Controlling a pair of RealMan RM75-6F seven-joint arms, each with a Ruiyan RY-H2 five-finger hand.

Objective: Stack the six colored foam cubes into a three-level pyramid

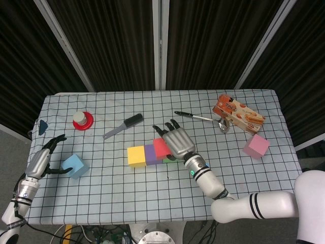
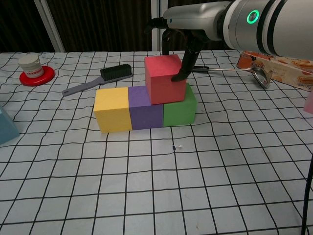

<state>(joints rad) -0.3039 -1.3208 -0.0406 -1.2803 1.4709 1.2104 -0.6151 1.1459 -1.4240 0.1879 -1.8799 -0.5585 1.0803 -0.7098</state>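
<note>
Chest view is showing the right hand (image 2: 178, 36) gripping the red cube (image 2: 164, 79) from above, fingers curling down over its far and right faces, one fingertip pressing on the near face. The red cube is sitting on the second level, straddling the seam between the purple cube (image 2: 145, 108) and the green cube (image 2: 179, 106), and seems slightly turned against the row below. The yellow cube (image 2: 112, 109), purple cube and green cube are lying side by side, touching, in a row running left to right on the checked counter (image 2: 146, 186). From the head view, the left hand (image 1: 44, 159) is resting near the left edge of the counter with its fingers spread apart and holding nothing, just beside the blue cube (image 1: 74, 166), which is sitting well apart from the row; whether a fingertip is touching it cannot be told. The pink cube (image 1: 256, 146) is standing alone near the right edge, well apart from the others. Farther back, a brush (image 1: 123, 126) is lying left of centre, a small white jar (image 1: 79, 118) is sitting on a red lid (image 1: 87, 122) at far left, and a ladle (image 1: 202, 119) is lying next to a snack box (image 1: 238, 113) at far right.
</note>
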